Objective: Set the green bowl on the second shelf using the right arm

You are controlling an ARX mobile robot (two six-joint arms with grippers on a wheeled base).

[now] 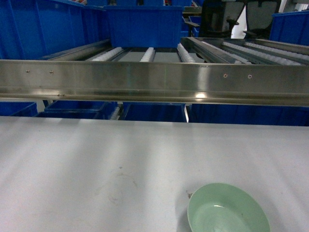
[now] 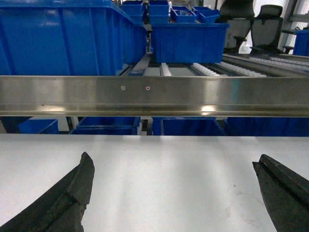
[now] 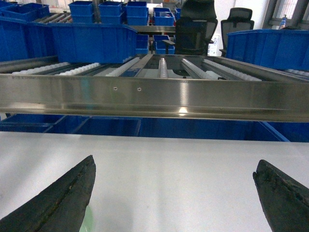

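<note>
Resting alone on the table [image 1: 72, 164], one green bowl [image 1: 228, 209]; both pincers [image 2: 174, 193] [image 3: 174, 193] gape, holding nothing.

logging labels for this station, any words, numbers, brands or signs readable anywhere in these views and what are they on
None: no view shows any readable text.
The green bowl is plain, with no mark.
The steel front rail of the second shelf shows only screw heads and glare.
The blue crates show blank faces; if any carry labels, they are too small to tell.
The tabletop bears only faint scuffs.
</note>
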